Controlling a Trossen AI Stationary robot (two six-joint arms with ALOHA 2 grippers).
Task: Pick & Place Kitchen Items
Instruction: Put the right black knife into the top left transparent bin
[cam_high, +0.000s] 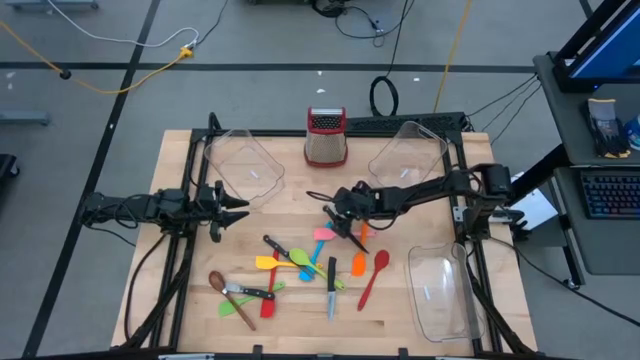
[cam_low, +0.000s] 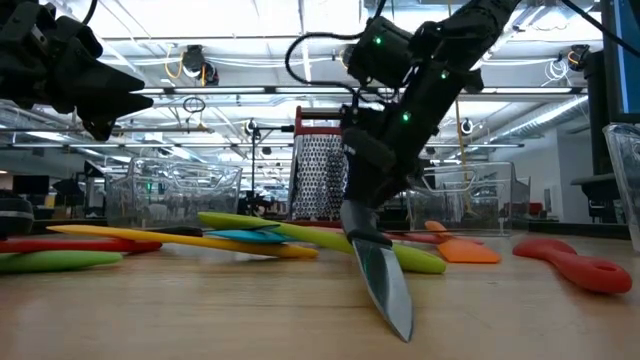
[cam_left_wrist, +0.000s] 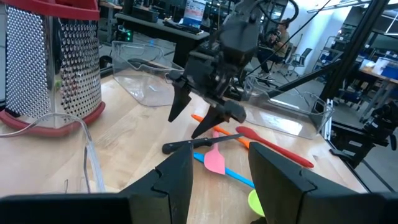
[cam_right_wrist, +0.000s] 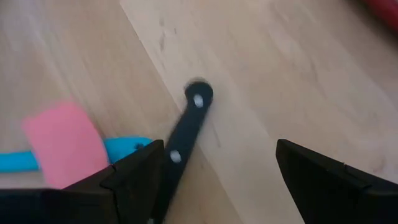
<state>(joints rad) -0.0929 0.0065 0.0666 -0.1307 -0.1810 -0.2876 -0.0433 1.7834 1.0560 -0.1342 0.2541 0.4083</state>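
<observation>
Black-handled knife (cam_right_wrist: 186, 134): lay flat on worktop (cam_high: 180, 300), mid-centre, just under right claw (cam_high: 345, 222), handle running roughly 11 to 5 o'clock. Right claw released, jaws straddling handle. Left claw (cam_high: 235, 205), at 9 o'clock, farther off, part-open, empty.

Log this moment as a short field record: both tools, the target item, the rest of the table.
right tool: open, hovering low over a black-handled knife, not gripping it
left tool: open, empty, waiting at the table's left side
pink spatula: flat on the table beside the knife handle
red spoon: lying toward the right
grater: upright at the back edge
clear bins: three, all without utensils
</observation>
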